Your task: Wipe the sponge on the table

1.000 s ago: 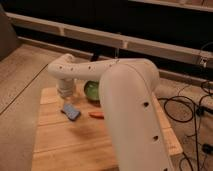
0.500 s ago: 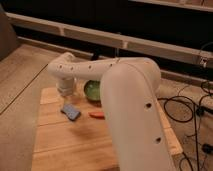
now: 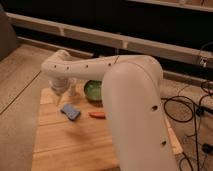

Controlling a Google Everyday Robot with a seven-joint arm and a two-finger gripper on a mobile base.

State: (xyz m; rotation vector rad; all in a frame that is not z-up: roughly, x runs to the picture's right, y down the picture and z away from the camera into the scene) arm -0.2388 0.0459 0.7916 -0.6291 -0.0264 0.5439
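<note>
The gripper [image 3: 60,97] is hovering released at the frame's centre left, high beside the blue-grey sponge [image 3: 70,111] lying on the wooden desk [image 3: 75,145].

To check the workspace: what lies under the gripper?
Bare table wood, at the far-left corner; the sponge lies just beside the gripper, nearer the camera. The big arm hides the table's right part.

One sponge [image 3: 70,111], one green bowl [image 3: 93,90], one orange piece [image 3: 97,114]
</note>
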